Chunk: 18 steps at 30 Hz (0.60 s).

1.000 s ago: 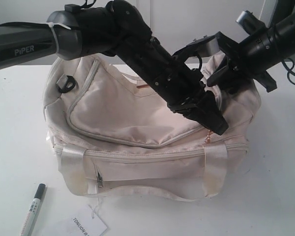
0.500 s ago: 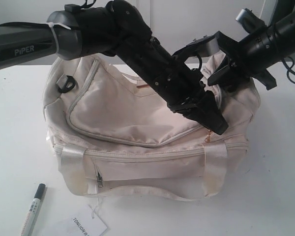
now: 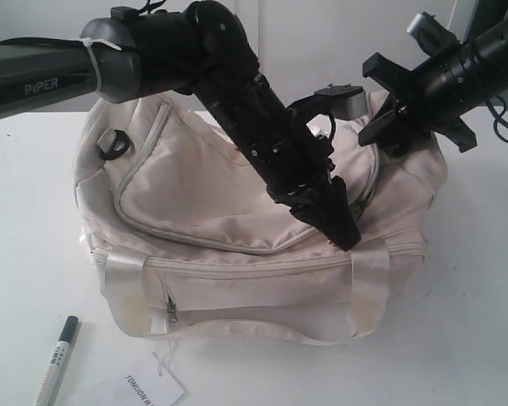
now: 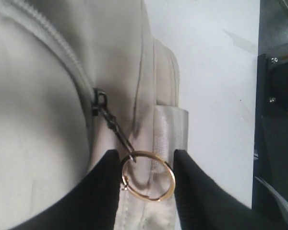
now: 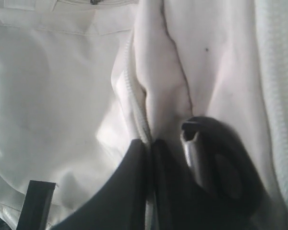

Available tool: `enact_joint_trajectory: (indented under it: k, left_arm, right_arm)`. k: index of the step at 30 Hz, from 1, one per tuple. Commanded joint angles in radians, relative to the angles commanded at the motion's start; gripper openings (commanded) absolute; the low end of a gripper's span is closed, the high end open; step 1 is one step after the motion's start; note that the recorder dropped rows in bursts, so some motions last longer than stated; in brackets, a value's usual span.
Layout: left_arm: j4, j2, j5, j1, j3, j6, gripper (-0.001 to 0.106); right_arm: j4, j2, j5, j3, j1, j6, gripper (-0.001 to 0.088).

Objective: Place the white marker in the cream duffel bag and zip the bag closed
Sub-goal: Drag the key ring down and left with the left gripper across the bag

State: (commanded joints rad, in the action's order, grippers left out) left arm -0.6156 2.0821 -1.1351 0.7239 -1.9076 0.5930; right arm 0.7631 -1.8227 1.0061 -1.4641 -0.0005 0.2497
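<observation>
step: opening the top zip is my read, since the zip is looking shut along its whole curve and the marker is lying outside
left claw (image 4: 146, 155): reaching across the cream duffel bag (image 3: 195, 194) to its right side; jaws closed on the gold ring pull, one finger on each side
right claw (image 5: 151, 143): pinching a fold of bag fabric beside the zip at the far right end, bracing it
white marker (image 3: 57, 359): lying on the surface (image 3: 457, 321) at near left, in front of the bag, well apart from both claws, just left of the paper tag (image 3: 152, 387)
how to: keeping the left claw squarely on the ring, not on the thin link running to the slider (image 4: 97, 100); then pulling along the zip's curve, not upward; the right claw should be keeping the fabric taut so the slider is running, not bunching
risk: the ring is held in the left jaws and could be slipping sideways out of the jaws as they pull
bag contents: interior is not showing with the flap down; cannot tell what is inside, only that the marker is not
</observation>
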Motion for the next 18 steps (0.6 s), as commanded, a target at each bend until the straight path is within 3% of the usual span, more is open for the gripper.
enact_joint_trajectory:
  k: [18]
  left_arm:
    - [0.122, -0.007, -0.058, 0.0, 0.0, -0.089, 0.0]
  right_arm:
    - [-0.011, 0.0, -0.005, 0.0, 0.0, 0.017, 0.0]
